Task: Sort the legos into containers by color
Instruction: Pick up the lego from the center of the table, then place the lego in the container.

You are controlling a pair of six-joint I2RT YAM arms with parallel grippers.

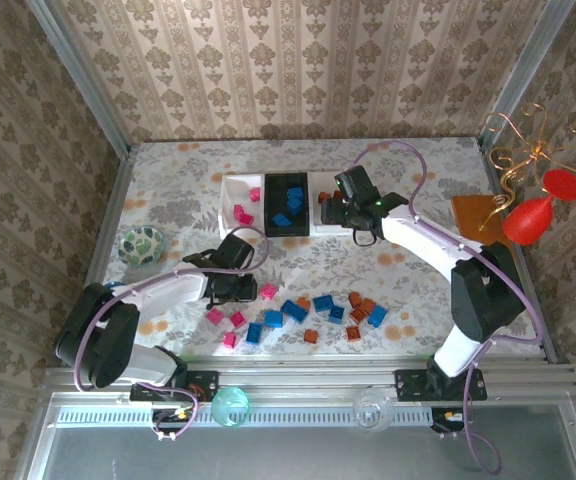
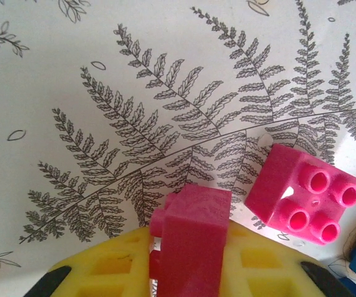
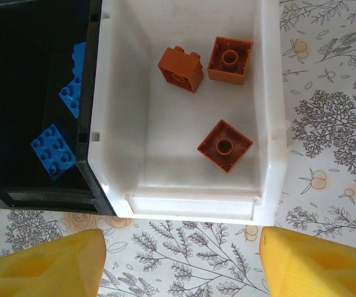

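In the left wrist view my left gripper point(image 2: 187, 272) is shut on a pink lego point(image 2: 190, 238) between its yellow pads, just above the patterned table. Another pink lego point(image 2: 301, 195) lies right of it, studs showing. From above, the left gripper point(image 1: 234, 287) is beside that brick point(image 1: 268, 291), with several pink legos scattered on its near side, and blue and orange-brown ones to its right. My right gripper point(image 3: 181, 272) is open and holds nothing, hovering at the near rim of the right white tray point(image 3: 190, 204), which holds three orange-brown legos point(image 3: 224, 145). The black tray point(image 3: 17, 192) holds blue legos point(image 3: 53, 150). The left white tray point(image 1: 230, 190) holds pink ones.
A round patterned bowl point(image 1: 143, 245) sits at the far left. An orange-brown board point(image 1: 476, 213), a red vase point(image 1: 534, 215) and a gold wire ornament point(image 1: 523, 150) stand at the right. Wallpapered walls close in three sides.
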